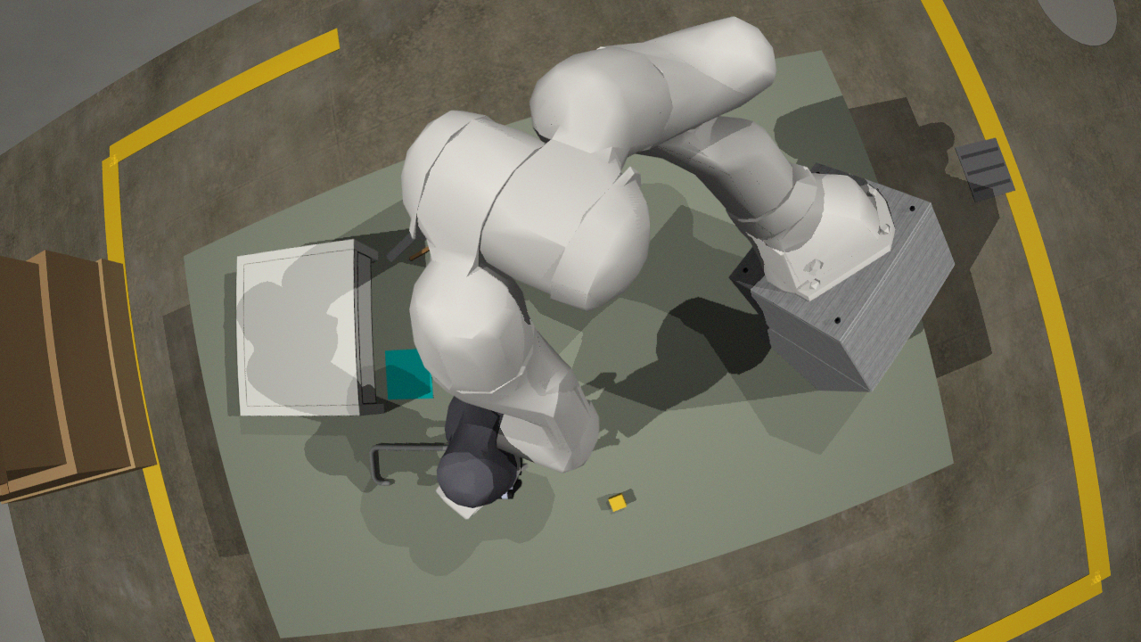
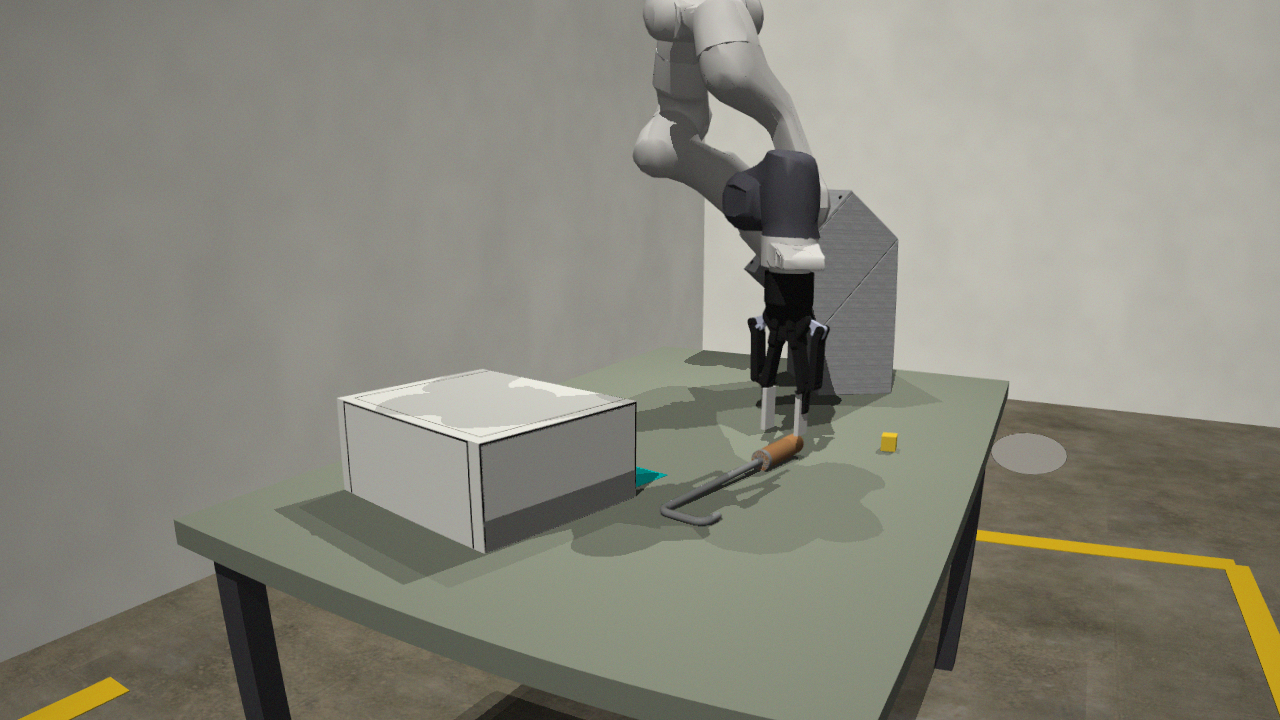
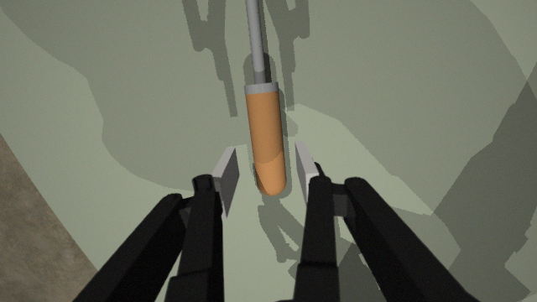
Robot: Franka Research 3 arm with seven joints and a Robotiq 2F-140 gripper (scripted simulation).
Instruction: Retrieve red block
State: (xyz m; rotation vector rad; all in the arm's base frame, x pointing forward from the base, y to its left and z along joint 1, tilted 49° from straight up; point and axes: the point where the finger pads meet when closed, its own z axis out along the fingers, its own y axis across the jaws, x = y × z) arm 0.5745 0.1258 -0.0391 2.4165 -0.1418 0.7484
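The white cabinet [image 1: 299,327] stands on the left of the table, and also shows in the side view [image 2: 483,447]. The red block is hidden; I cannot see it in any view. The teal square [image 1: 408,374] lies on the table right in front of the cabinet, with its corner also visible in the side view [image 2: 649,475]. A grey hook tool [image 2: 706,490] with an orange handle [image 3: 266,138] lies on the table. My gripper [image 3: 266,158] is partly open just above the handle's end, one finger on each side, not gripping it. In the side view the fingertips [image 2: 780,419] hang slightly above the handle.
A small yellow cube [image 2: 887,441] sits on the table to the right of the gripper. The arm's grey pedestal [image 2: 850,304] stands at the back. A small grey and orange thing [image 1: 406,249] lies by the cabinet's far corner, mostly hidden by the arm.
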